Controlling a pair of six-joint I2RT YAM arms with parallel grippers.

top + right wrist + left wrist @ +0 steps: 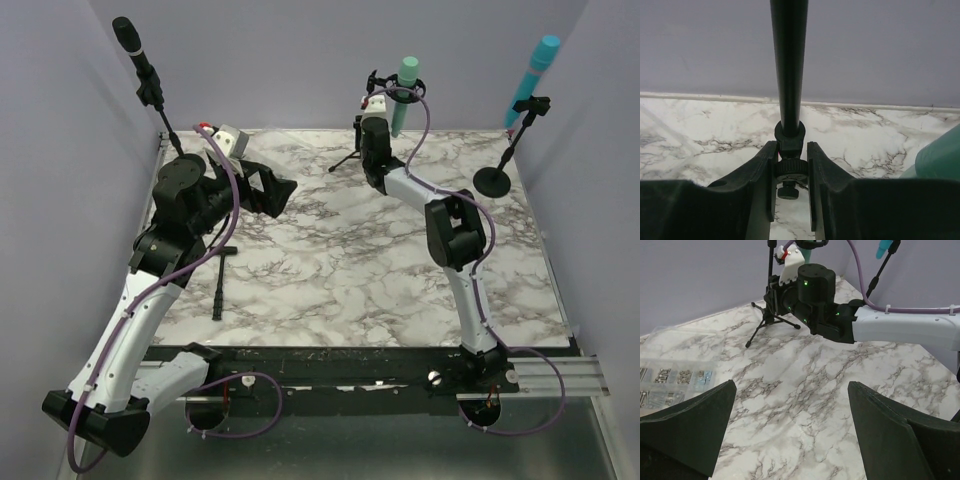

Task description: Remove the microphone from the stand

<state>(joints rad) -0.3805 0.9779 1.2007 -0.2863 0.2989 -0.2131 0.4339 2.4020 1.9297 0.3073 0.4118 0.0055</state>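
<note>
Grips the stand [789, 65] low down with the right gripper [791, 172], jaws clenched. Hangs the left gripper [791, 390] wide open, well left of the stand. Shows the microphone [408, 75] seated atop the stand. Risks toppling it (narrow hold) by yanking against a tight clip [385, 93].

The right wrist view's top edge is cutting off the stand pole [789, 60]; its side is cutting off the green microphone [940, 160].
</note>
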